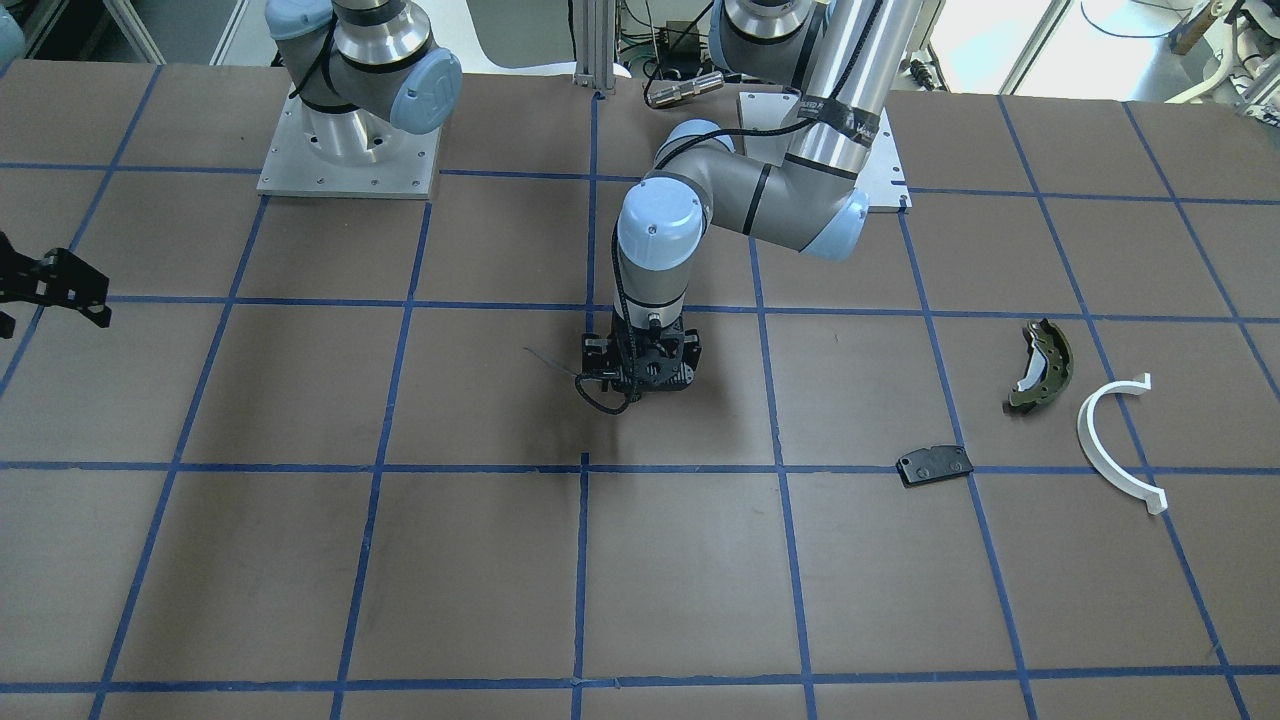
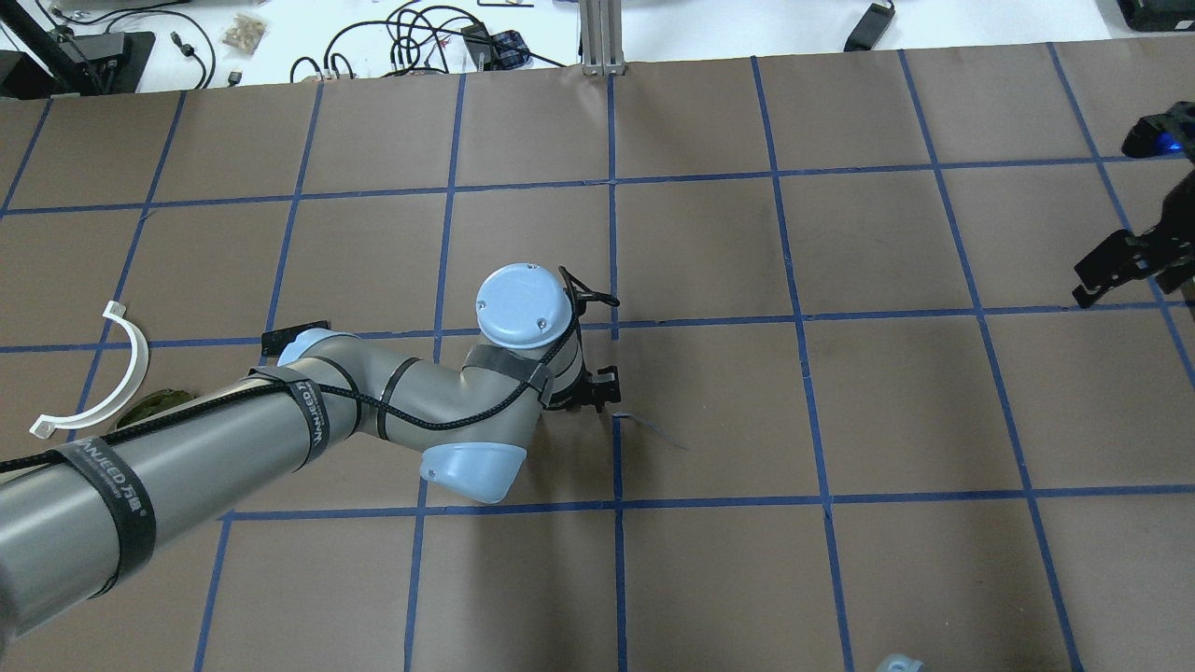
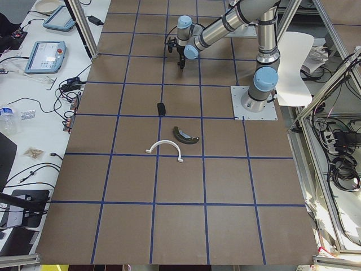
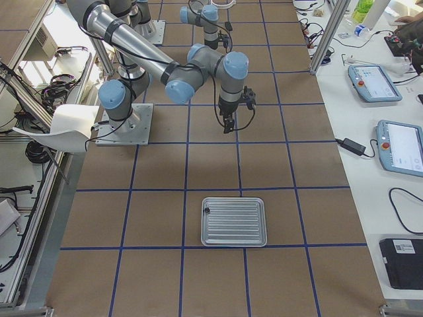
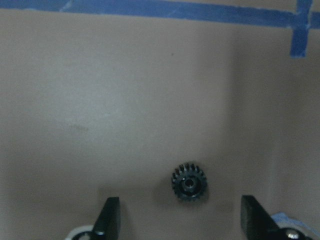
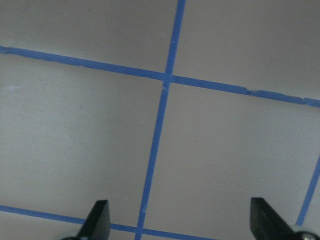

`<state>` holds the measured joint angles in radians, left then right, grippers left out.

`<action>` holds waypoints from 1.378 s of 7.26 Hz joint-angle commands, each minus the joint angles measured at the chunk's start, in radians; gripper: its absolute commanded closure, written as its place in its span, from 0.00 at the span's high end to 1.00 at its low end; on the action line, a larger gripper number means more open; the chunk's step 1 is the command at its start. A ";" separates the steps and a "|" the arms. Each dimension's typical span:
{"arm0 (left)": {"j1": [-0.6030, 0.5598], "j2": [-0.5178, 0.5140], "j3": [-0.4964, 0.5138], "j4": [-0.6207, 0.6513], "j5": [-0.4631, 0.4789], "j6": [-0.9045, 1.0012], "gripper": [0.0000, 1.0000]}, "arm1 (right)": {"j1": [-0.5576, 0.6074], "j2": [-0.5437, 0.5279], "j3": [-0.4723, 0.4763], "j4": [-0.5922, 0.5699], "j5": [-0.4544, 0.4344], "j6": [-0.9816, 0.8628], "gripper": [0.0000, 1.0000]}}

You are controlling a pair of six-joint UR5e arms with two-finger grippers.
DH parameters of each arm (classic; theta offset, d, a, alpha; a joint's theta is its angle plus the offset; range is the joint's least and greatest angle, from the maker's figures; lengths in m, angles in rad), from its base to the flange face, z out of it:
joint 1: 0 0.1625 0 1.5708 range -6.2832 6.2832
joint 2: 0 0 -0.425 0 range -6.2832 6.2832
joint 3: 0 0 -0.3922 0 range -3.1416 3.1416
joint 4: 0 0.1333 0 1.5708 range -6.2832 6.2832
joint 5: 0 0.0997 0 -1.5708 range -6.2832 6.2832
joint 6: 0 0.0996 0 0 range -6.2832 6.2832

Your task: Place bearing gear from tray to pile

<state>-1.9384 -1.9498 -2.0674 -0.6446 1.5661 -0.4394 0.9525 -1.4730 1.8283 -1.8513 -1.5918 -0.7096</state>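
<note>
1. The brown surface (image 1: 300, 560) is marked into squares by blue tape (image 1: 585, 560).
2. The left arm (image 1: 760, 195) reaches out over the middle of the surface, with its wrist pointing straight down. The left hand (image 5: 181, 220) hangs low there, its fingers (image 5: 109, 217) spread wide and holding nothing.
3. The right arm (image 1: 370, 60) is drawn off to the robot's right side. The right hand (image 6: 180, 222) hangs above a tape crossing with its fingers far apart, and only bare surface lies between them.
4. A ribbed metal tray (image 4: 233, 221) lies flat on the robot's right side of the surface, well apart from both hands. A small dark item sits in one corner, too small to identify.
5. The pile lies on the robot's left side, with its parts loosely spaced: a white half-ring (image 1: 1084, 430) at the outer edge, an olive shoe (image 1: 1057, 365) just beside it, and a black plate (image 1: 935, 465) near both on the side towards the centre.
6. The gear (image 5: 189, 182) is small, dark and toothed. It lies flat on the bare surface directly under the left hand, between the fingers and touching neither, well apart from the pile and the tray.
</note>
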 commanded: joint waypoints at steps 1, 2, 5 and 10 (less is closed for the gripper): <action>-0.001 -0.012 0.001 0.019 0.012 -0.001 0.83 | -0.145 0.075 -0.012 -0.006 0.006 -0.013 1.00; -0.001 -0.017 0.007 0.043 0.011 -0.002 0.59 | -0.165 0.127 -0.065 -0.012 -0.019 -0.021 1.00; -0.001 -0.020 0.012 0.056 0.012 0.001 0.00 | -0.251 0.363 -0.283 0.001 -0.108 -0.154 1.00; 0.158 0.096 0.165 -0.222 0.040 0.241 0.00 | -0.293 0.486 -0.330 -0.011 -0.166 -0.149 1.00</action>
<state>-1.8538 -1.9011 -1.9617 -0.7051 1.5962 -0.3289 0.6670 -1.0199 1.5052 -1.8530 -1.7516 -0.8625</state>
